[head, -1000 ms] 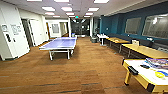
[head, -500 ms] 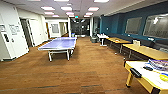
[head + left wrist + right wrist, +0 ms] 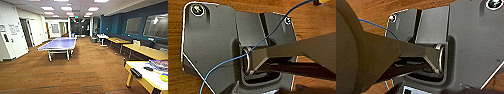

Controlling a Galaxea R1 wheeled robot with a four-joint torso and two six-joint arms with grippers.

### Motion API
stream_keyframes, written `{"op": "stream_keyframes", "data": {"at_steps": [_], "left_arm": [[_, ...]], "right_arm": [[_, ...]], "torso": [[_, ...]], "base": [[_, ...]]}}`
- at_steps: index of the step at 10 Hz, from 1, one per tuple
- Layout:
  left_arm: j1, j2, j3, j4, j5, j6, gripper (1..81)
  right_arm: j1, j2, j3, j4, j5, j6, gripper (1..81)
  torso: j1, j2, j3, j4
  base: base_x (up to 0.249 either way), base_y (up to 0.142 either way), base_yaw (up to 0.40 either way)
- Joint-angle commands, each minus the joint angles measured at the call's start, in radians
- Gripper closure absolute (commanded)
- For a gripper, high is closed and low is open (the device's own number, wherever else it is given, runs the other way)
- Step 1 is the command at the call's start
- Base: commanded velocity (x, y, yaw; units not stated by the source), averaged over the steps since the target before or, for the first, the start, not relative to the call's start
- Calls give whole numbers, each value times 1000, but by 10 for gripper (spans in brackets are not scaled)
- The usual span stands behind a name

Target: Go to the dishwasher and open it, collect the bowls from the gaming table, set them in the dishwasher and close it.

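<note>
A wide office games room stretches ahead in the head view, its floor [image 3: 82, 72] covered in brown wood-look planks under rows of ceiling light panels [image 3: 67, 8]. A blue table-tennis table [image 3: 60, 43] stands left of centre, well apart from everything else. Along the dark teal wall [image 3: 112, 23] on the right runs a line of long wood-topped tables [image 3: 147, 51]. At the lower right corner the gaming table [image 3: 143, 75] comes into view, its white top framed in yellow on yellow legs, with a dark handle jutting from its near side. A yellow-green bowl [image 3: 164, 78] rests on that top at the picture's right edge, beside a small dark object and a stack of printed sheets that are too blurred to identify. White walls and doorways line the left side.

In the left wrist view, the robot's dark plate and jointed bar hang over the wood-look floor, and a thin blue cable [image 3: 243, 56] crosses them; whether the left hand is released or clenched cannot be told.

In the right wrist view, the same dark plate and bar sit above the floor, with a blue cable at the edge; the right hand's state likewise cannot be told.
</note>
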Motion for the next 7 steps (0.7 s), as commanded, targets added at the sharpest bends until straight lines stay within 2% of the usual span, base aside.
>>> {"op": "stream_keyframes", "data": {"at_steps": [1,7], "left_arm": [[-36,-5,2,6,48,1,10],[-36,-3,1,17,46,2,10]], "right_arm": [[46,4,2,-16,-43,-1,10],[52,4,0,-14,-43,-2,10]], "torso": [[0,0,0,0],[0,0,0,0]], "base": [[0,0,0],[0,0,-16]]}}
